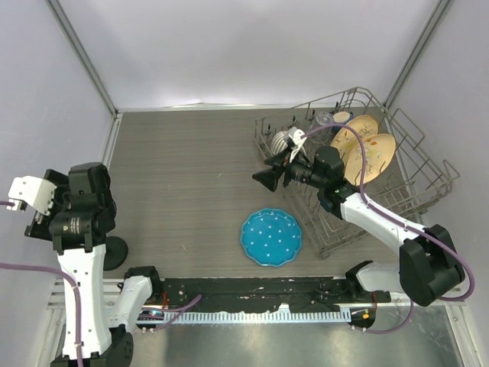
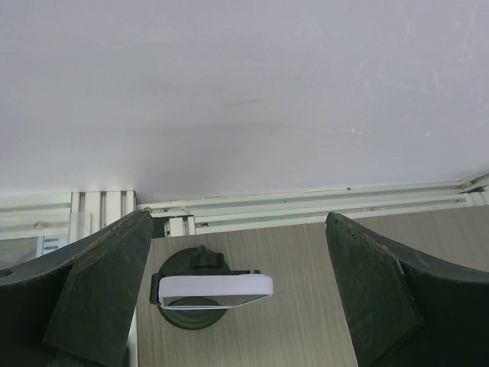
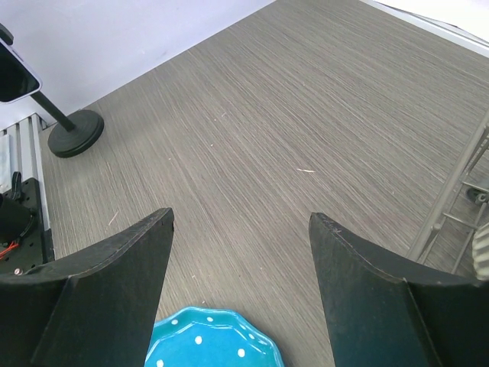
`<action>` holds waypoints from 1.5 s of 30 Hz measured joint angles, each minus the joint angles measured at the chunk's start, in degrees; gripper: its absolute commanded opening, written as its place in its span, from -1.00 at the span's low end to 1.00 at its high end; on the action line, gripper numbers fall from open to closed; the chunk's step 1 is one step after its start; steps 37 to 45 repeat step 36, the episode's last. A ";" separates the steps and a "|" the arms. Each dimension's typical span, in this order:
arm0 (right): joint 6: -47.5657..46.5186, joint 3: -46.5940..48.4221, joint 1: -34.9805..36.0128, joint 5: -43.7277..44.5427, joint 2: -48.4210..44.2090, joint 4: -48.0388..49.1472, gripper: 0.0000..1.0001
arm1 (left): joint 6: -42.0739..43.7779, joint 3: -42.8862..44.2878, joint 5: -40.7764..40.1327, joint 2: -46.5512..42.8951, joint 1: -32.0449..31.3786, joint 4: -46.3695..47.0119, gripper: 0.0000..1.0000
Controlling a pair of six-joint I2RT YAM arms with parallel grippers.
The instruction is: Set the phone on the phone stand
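Closest to the lens in the left wrist view were the two dark fingers of my left tool (image 2: 238, 222), spread wide with nothing between them. In the gap, lower in the frame, the phone (image 2: 215, 290) showed its pale edge, lying across the top of the phone stand (image 2: 183, 315). The stand's round base sat on the bench (image 2: 306, 306) near the rail at the wall. The left finger did not touch the phone.

In the overhead view the left arm stood upright at the lower left of the frame, its wrist bent toward the left edge, covering part of the stand's base.

The right arm reached from the lower right up and leftward past the near corner of the dish rack (image 1: 412, 191). The right tool (image 3: 241, 216) pointed left, fingers parted and empty, above the blue plate (image 3: 206, 340). From that wrist, the phone's black screen sat atop the stand at the upper left.
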 measured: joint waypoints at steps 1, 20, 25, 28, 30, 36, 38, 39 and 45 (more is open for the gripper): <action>0.00 -0.02 0.00 -0.04 0.00 0.13 0.54 | 0.13 0.87 -0.35 0.00 0.00 0.00 0.95; 1.53 -2.84 -1.92 13.22 -2.14 0.09 0.60 | 15.02 11.67 54.82 10.25 -6.19 24.26 0.65; 5.22 -5.46 -4.66 23.98 -6.54 0.00 0.80 | 20.68 4.46 59.36 13.16 -22.88 29.27 0.69; 7.61 -6.40 -5.22 32.70 -10.19 -0.31 0.85 | 24.17 1.38 61.31 14.19 -31.34 32.70 0.71; 9.35 -6.47 -5.25 38.18 -13.29 -1.97 0.86 | 26.32 -0.96 62.29 14.25 -34.51 35.87 0.71; 11.43 -6.34 -5.07 50.03 -26.86 -13.42 0.88 | 30.53 -9.07 63.91 12.87 -38.38 46.23 0.80; 11.43 -6.34 -5.07 50.03 -26.86 -13.42 0.88 | 30.53 -9.07 63.91 12.87 -38.38 46.23 0.80; 11.43 -6.34 -5.07 50.03 -26.86 -13.42 0.88 | 30.53 -9.07 63.91 12.87 -38.38 46.23 0.80; 11.43 -6.34 -5.07 50.03 -26.86 -13.42 0.88 | 30.53 -9.07 63.91 12.87 -38.38 46.23 0.80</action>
